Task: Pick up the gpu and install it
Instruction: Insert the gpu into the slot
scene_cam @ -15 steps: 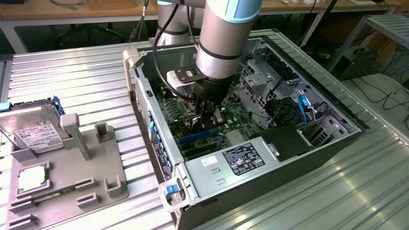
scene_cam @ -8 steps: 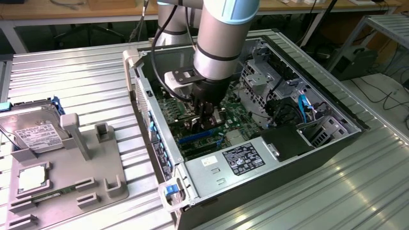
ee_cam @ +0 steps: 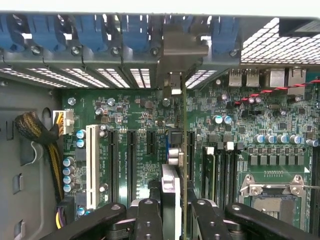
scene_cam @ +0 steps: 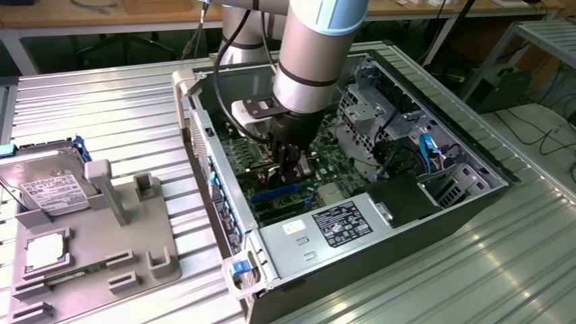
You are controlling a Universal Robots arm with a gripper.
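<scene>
In the wrist view the gripper (ee_cam: 172,217) is partly closed, clamping the gpu (ee_cam: 183,125) edge-on over the motherboard (ee_cam: 135,112); the exterior view adds the open computer case (scene_cam: 409,266) around it.

Overhead light glares white off the table (scene_cam: 504,270) at the exterior view's four o'clock (streaky); the gpu (ee_cam: 172,195) sits in dim, even light.

exterior high oblique, wrist close — motherboard (ee_cam: 135,112) shared

The arm (scene_cam: 311,54) is showing a silver-grey tube, pale blue joint cap (scene_cam: 347,15) and black band (scene_cam: 306,76); a black cable (scene_cam: 216,81) is trailing down to its black gripper (scene_cam: 290,172).
</scene>
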